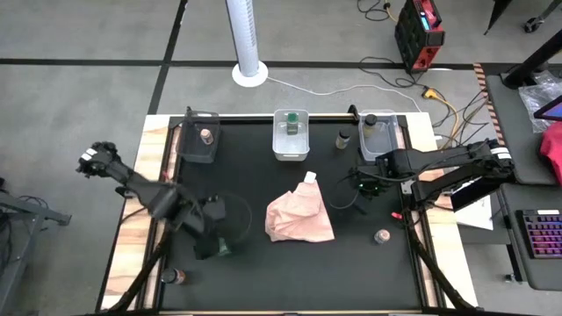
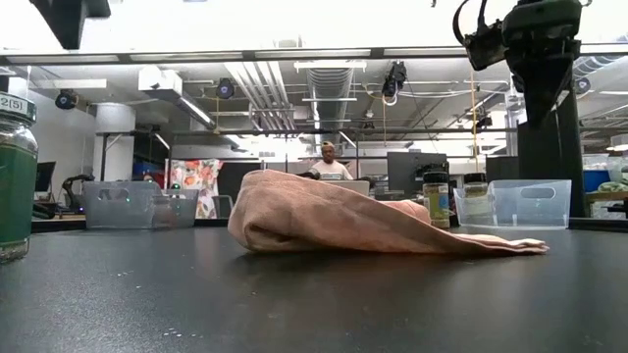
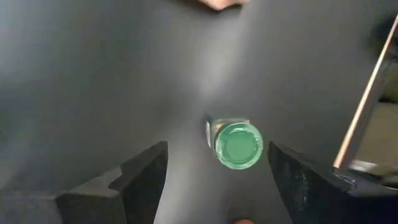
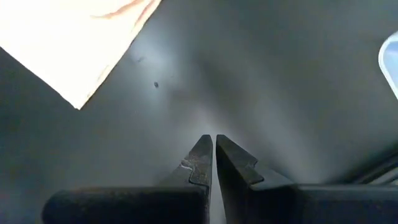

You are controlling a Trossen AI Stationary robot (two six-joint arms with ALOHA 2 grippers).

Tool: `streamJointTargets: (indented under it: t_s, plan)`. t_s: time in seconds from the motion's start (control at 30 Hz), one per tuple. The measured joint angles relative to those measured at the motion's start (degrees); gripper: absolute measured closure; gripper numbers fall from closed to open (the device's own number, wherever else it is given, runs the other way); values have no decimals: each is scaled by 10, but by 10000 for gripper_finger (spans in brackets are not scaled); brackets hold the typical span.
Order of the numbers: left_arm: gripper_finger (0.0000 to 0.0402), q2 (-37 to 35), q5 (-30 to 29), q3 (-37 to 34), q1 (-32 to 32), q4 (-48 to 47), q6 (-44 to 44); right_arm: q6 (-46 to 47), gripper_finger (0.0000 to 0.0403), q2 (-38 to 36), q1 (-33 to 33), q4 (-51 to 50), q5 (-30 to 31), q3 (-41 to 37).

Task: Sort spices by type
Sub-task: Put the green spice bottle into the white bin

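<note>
My left gripper (image 1: pixel 217 239) hangs open over a green-lidded spice jar (image 3: pixel 237 144) that stands upright on the black mat. In the left wrist view its two fingers flank the jar without touching it. The same jar (image 2: pixel 14 176) fills the low view's left edge. My right gripper (image 4: pixel 213 149) is shut and holds nothing, above the mat right of the pink cloth (image 1: pixel 299 217). A dark-lidded jar (image 1: pixel 344 138) stands between the middle and right bins. A tan-pink-lidded jar (image 1: pixel 382 237) stands near the right edge, another jar (image 1: pixel 178 277) at the near left.
Three clear bins stand along the far edge: the left one (image 1: pixel 188 147) has a tan-pink-lidded jar, the middle one (image 1: pixel 280 151) a green-lidded jar, the right one (image 1: pixel 389 138) a dark-lidded jar. A small white part of the cloth shows at its far corner. A person shows far behind the table.
</note>
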Motion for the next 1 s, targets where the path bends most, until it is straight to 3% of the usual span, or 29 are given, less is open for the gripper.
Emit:
streamJointTargets:
  t_s: [0.1,0.2,0.4,0.77,1.0]
  plan:
    - [139,42,-46,44,-52,-9,-21,-3,390,0,0,13,15,0]
    - [139,88,-50,83,-86,-17,-40,-3,390,0,0,15,27,0]
    - [139,150,-54,130,-98,-61,-83,-16,390,0,0,18,29,0]
    - [134,154,-56,128,-98,-75,-73,-16,390,0,0,37,29,0]
    - [77,153,-55,128,-102,-77,-84,-16,390,0,0,52,29,-1]
